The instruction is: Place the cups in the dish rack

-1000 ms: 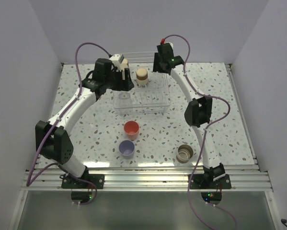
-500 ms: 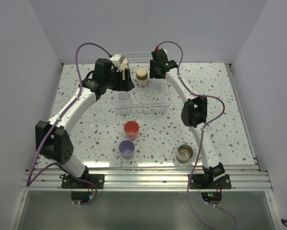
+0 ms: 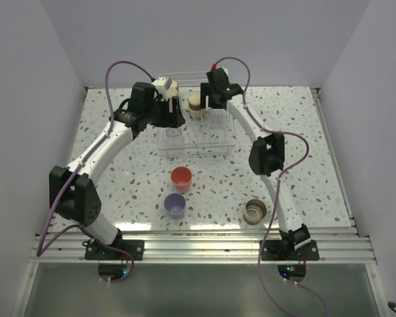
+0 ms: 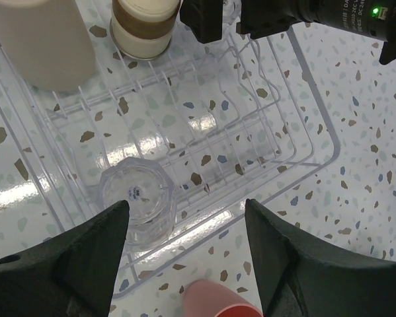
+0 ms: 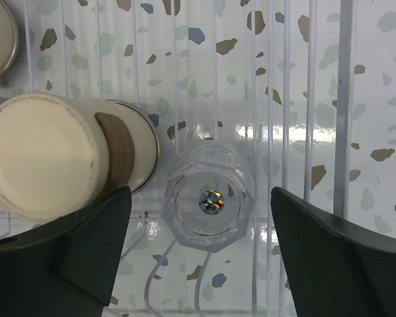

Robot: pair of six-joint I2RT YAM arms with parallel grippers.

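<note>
Nearest the arm bases, a short tan brown-rimmed cup sat on the speckled white bench, right of centre. Left of it stood a lavender plastic cup, and just beyond that a coral-red cup, both mouth-up and outside the rack. Further out lay the rectangular white wire dish rack, and both arms arched over it! The left arm bowed out wide and bent in over the rack's left end. The left hand pointed down with fingers spread, gripping nothing, above a clear faceted glass cup in the rack's near-left corner. The right arm reached up the bench, slanting left. The right hand pointed down, fingers wide apart either side of a second clear glass cup on the wires, neither finger touching it. Beside that stood a tan cup with a brown band, and farthest of all a larger beige cup.
</note>
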